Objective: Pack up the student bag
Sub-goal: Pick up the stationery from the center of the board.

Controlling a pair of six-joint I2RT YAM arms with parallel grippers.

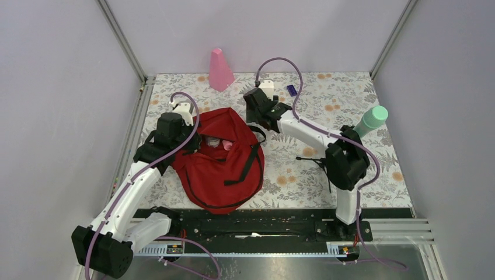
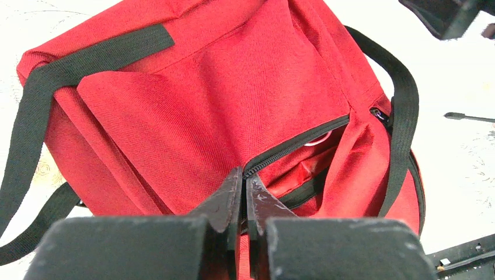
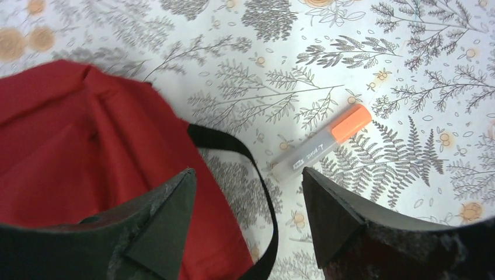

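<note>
My left gripper [image 2: 244, 181] is pinched shut on the zipper edge of the student bag [image 1: 225, 166], a red backpack lying on the left half of the flowered table [image 1: 303, 175]. Its mouth gapes only slightly, and the pale pink shapes inside are too hidden to name. My right gripper [image 3: 248, 175] has its jaws spread wide, holding nothing, above the bag's far right edge and a black strap [image 3: 219, 139]. Just beyond lies a marker [image 3: 324, 142] with an orange cap, its print unreadable; from above, my arm hides it. A thin black object lies on the tabletop right of the bag, towards a green-capped bottle [image 1: 371, 121] at the right edge.
</note>
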